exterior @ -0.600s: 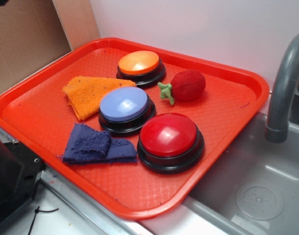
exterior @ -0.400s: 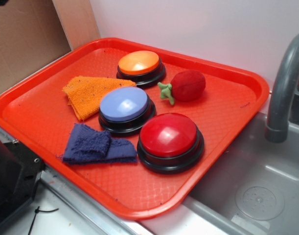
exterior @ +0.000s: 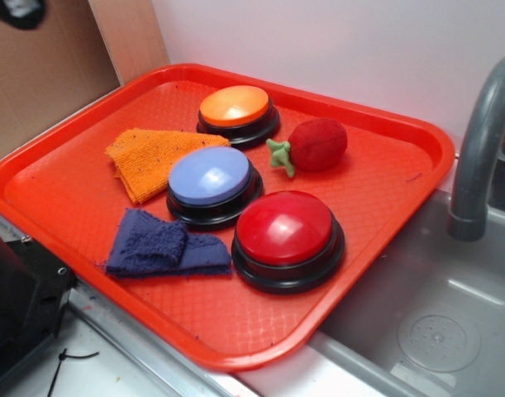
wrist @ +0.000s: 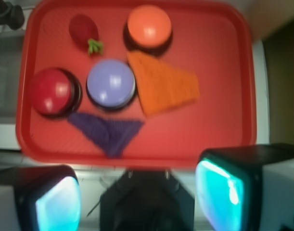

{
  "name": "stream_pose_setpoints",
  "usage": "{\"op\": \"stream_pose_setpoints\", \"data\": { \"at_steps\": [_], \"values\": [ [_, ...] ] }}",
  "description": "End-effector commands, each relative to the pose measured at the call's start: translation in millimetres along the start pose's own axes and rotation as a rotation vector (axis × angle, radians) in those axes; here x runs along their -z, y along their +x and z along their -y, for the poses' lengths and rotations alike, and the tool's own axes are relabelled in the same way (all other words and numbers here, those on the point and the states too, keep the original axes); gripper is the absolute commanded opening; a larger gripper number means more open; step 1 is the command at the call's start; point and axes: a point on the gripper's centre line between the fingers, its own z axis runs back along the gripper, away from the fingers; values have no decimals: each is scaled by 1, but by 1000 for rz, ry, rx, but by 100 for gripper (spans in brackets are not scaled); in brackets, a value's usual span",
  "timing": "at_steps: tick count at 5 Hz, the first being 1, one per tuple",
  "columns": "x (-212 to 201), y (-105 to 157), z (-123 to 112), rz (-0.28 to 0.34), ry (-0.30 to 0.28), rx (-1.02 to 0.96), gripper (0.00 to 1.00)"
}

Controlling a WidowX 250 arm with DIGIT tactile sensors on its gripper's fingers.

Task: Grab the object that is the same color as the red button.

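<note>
The object, a small fuzzy dark-red plush strawberry (exterior: 316,144) with a green stem, lies on the red tray (exterior: 384,190) between the orange-domed and red buttons. The red button (exterior: 285,227) is a glossy dome on a black base at the tray's front. In the wrist view the strawberry (wrist: 83,29) is far off at the upper left and the red button (wrist: 51,90) at the left. My gripper (wrist: 139,192) hangs high above the tray's near edge, open, with nothing between its cyan pads (wrist: 219,190). Only a dark bit of the gripper (exterior: 16,10) shows in the exterior view's top left corner.
An orange-domed button (exterior: 234,106), a blue-domed button (exterior: 209,176), an orange cloth (exterior: 149,157) and a blue cloth (exterior: 157,244) share the tray. A grey faucet (exterior: 483,141) rises over the sink (exterior: 434,331) at the right. A black block (exterior: 21,306) sits at the front left.
The dark part of my gripper has come further into the exterior view's top left corner. Nothing on the tray has moved.
</note>
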Motion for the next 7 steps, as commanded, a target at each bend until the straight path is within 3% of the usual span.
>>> {"op": "stream_pose_setpoints", "data": {
  "at_steps": [1,2,3,4,5,7],
  "values": [
    [33,63,3,121,-86,210,100],
    [69,99,13,125,-84,224,100],
    [94,122,32,177,-73,279,100],
    [117,135,48,178,-108,334,100],
    [148,145,65,145,-129,394,100],
    [181,152,68,89,-86,393,100]
  ]
}}
